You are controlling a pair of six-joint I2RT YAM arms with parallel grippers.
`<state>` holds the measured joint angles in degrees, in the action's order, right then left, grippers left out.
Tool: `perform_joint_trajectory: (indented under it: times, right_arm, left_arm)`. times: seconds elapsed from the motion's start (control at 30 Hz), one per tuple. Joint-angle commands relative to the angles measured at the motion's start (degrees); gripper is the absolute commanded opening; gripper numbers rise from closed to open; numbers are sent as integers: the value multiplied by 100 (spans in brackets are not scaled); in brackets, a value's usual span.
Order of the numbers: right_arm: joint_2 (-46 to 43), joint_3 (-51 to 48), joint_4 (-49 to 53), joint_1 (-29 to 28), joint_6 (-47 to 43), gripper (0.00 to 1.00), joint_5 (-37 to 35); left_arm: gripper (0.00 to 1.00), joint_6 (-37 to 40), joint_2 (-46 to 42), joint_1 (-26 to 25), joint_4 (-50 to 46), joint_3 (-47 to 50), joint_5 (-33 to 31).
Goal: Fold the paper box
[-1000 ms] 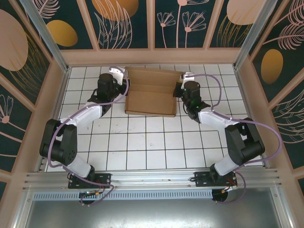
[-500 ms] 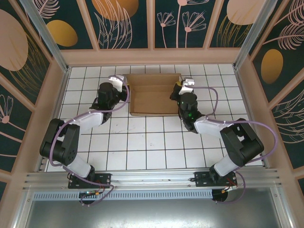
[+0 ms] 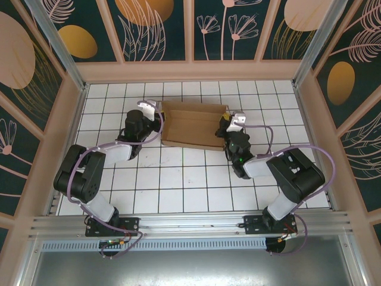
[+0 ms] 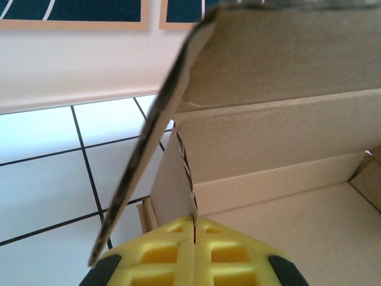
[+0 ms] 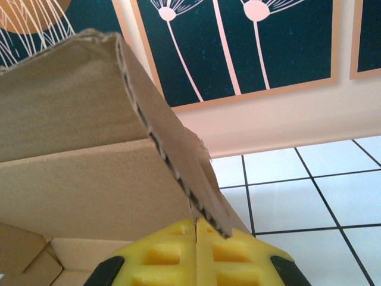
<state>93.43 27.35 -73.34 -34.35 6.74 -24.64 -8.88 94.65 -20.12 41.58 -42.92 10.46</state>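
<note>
On box (image 3: pixel 193 122) edges: left gripper (image 4: pixel 194 225), right gripper (image 5: pixel 195 226)

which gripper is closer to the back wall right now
Left, by a small margin. The left gripper, pinching the left end of the paper box, sits a bit closer to the back wall. The right gripper, pinching the box's right end, sits further toward the arm bases.

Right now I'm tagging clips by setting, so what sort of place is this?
Likely a lab robot cell, not a home: two arms bolted to a metal rail, a white tiled table, and plant-painted panels walling it in. A box sits on the table.
</note>
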Motion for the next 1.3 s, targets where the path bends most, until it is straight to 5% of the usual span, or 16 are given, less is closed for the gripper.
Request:
perform_joint_trajectory:
  times: [0.0,0.43,0.6,0.9,1.27]
  right_arm:
    - [230,-239,-1302,-244,33,0,49]
    - [958,-713,-2359,-615,-147,1,-397]
    - [763,-771,-2328,-649,-250,20,-365]
    - [138,-1107,-1780,-669,-295,71,128]
    - [-886,-1969,-897,-670,-2,81,47]
  left_arm:
    - [0,-156,166,-141,447,222,378]
    - [0,-255,267,-184,742,604,255]
    - [0,-257,320,-185,790,623,169]
    - [0,-208,324,-185,728,596,5]
    - [0,-261,465,-185,702,474,123]
